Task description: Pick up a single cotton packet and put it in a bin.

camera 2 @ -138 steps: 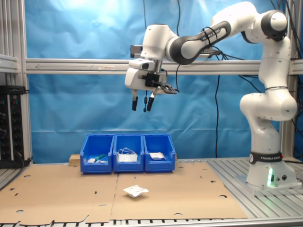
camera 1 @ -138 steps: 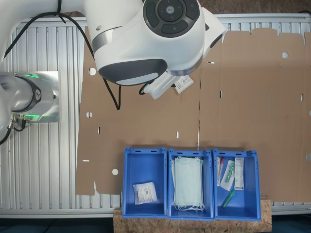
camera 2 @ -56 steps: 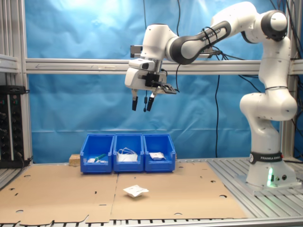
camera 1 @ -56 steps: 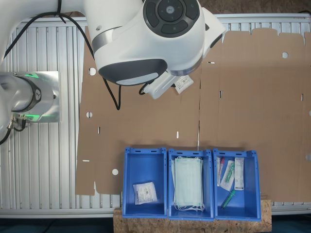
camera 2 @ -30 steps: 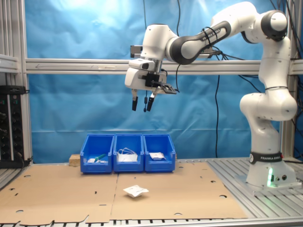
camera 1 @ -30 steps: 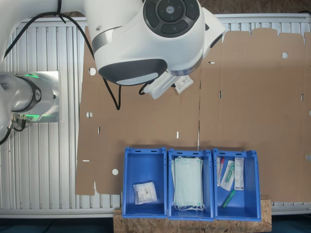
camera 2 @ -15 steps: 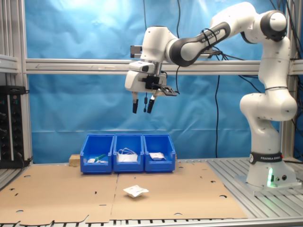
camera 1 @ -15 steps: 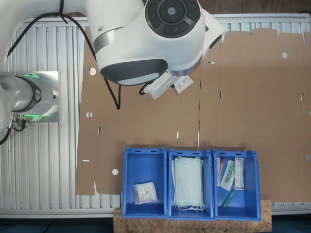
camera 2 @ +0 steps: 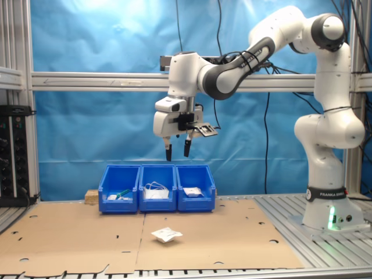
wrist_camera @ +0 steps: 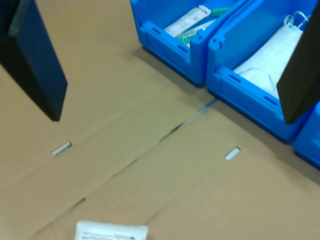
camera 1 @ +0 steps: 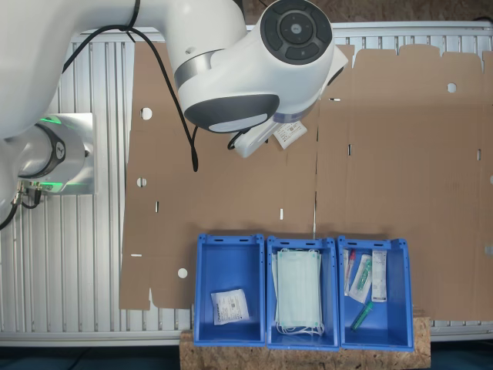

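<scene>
Second exterior view: flat white cotton packet (camera 2: 166, 234) on cardboard (camera 2: 75, 232), pincer (camera 2: 177, 152) parted.

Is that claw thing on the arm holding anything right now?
No. The gripper is open and empty, its two fingers apart high above the cardboard; the cotton packet lies loose on it.

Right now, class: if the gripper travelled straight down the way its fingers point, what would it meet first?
Probably the cotton packet. The open gripper hangs high, pointing down. The cotton packet lies roughly below it, but depth is hard to judge.
</scene>
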Controlling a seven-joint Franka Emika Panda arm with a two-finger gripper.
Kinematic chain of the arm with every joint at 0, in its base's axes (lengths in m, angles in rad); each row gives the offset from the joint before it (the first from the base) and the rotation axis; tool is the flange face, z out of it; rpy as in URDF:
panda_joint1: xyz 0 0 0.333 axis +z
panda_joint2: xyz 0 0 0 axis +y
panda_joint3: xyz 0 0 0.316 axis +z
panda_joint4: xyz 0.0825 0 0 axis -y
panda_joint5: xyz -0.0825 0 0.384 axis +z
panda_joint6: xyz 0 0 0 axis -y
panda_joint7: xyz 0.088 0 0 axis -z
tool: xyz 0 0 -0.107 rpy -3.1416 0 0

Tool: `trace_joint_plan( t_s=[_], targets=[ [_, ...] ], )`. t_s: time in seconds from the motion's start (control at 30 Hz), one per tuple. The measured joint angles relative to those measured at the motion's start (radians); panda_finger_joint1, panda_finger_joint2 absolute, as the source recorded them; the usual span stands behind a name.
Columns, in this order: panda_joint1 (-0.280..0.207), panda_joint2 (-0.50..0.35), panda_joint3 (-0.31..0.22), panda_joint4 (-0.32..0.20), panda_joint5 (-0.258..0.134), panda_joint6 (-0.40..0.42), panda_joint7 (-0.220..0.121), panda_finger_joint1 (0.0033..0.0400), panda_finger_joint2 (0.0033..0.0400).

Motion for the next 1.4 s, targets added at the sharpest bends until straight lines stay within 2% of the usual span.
trace_joint_plan(
  t_s=[0.33,0.93,1.13,1.4],
  targets=[
    [0.016,0.083,0.003,-0.003,0.000,0.013,0.000,0.0400,0.0400],
    [0.031,0.257,0.013,0.003,0.000,0.141,0.000,0.0400,0.0400],
    [0.031,0.322,0.016,0.023,0.001,0.166,0.000,0.0400,0.0400],
    [0.031,0.401,0.025,0.071,0.026,0.189,0.000,0.0400,0.0400]
  ],
)
